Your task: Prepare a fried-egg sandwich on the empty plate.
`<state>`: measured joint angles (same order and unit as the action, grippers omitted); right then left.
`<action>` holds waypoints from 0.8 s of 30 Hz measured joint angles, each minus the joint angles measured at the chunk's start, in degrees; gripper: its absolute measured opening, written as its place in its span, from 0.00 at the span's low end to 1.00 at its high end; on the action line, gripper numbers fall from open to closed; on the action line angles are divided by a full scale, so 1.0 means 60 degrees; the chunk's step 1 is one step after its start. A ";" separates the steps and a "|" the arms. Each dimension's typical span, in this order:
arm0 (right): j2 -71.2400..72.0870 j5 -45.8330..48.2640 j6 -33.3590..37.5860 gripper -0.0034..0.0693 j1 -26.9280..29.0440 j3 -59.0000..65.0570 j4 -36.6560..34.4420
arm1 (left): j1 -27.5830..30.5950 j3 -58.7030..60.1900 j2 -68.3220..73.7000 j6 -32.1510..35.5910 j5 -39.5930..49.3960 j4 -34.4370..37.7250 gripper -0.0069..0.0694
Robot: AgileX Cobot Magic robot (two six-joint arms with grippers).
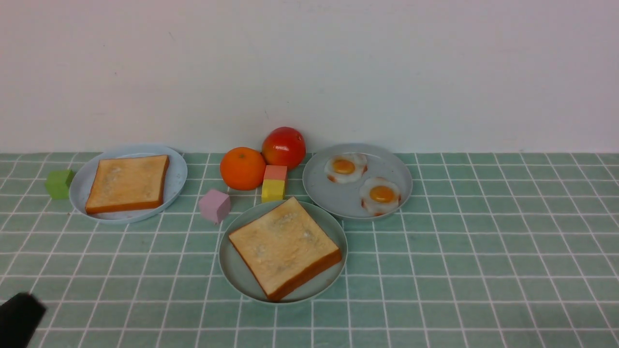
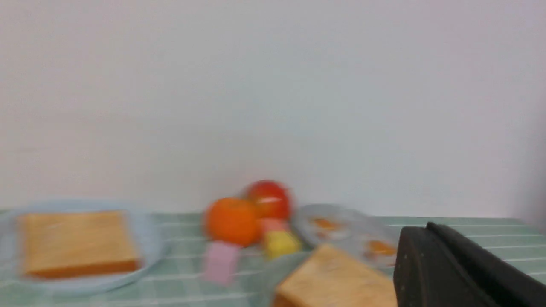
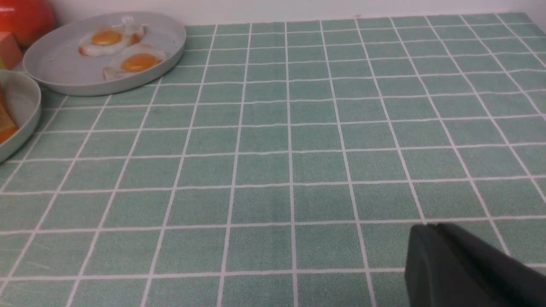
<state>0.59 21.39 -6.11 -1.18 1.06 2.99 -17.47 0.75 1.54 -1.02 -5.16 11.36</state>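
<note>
Right now one toast slice (image 1: 285,246) sits flat on the green plate (image 1: 232,270) — turned so its corners reach near the rim. No egg is on it. Two fried eggs, the back one (image 1: 344,167) and the front one (image 1: 380,195), lie on the grey plate (image 1: 321,195), just behind and to the right. The other toast slice (image 1: 128,182) is on the blue plate (image 1: 176,186), far off to the left.

The left gripper (image 2: 431,228) and the right gripper (image 3: 433,228) are both pinched together, with nothing in them.

The eggs look thin, so fingers that come in too high could miss, and fingers that push too low could tip the grey plate. An egg let go off the middle might slide off the bread. Then the top slice could sit crooked — or knock the egg out.
</note>
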 joint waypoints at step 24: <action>0.0009 0.0026 0.0000 0.07 0.0000 -0.0002 -0.0011 | 0.2520 0.0175 -0.0360 -0.1607 0.4419 -0.0802 0.07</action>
<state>0.64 21.55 -6.11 -1.18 1.05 2.92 -2.34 1.80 -0.62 -10.66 21.35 6.55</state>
